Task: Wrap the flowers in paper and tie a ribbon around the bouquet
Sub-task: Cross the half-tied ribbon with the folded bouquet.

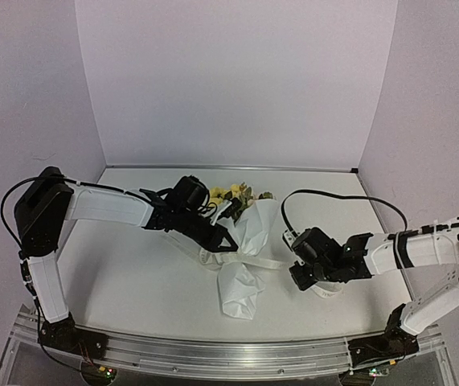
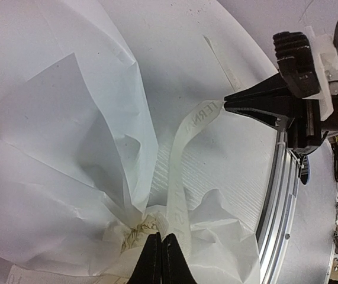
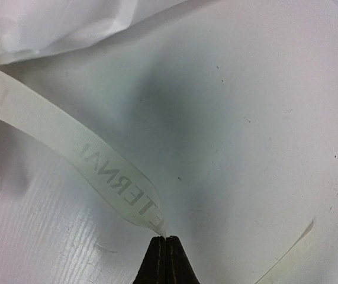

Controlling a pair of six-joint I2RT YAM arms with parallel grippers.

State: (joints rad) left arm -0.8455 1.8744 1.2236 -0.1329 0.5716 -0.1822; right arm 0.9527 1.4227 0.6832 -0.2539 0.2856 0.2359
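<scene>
White tabletop (image 1: 133,273): white paper-cone bouquet (image 1: 253,229) w/ yellow-cream blooms lies centre, wrapping looks done. Sheer white lettered ribbon (image 3: 109,171) crosses its neck, prob. unknotted. R gripper (image 3: 166,239) pinches ribbon's end; L gripper (image 2: 161,236) closed at neck, hold unclear.

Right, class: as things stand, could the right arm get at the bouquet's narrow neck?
Probably not yet. The right claw is shut on the ribbon, so it is busy, and the left claw sits shut right at the neck of the bouquet, blocking that spot.
</scene>
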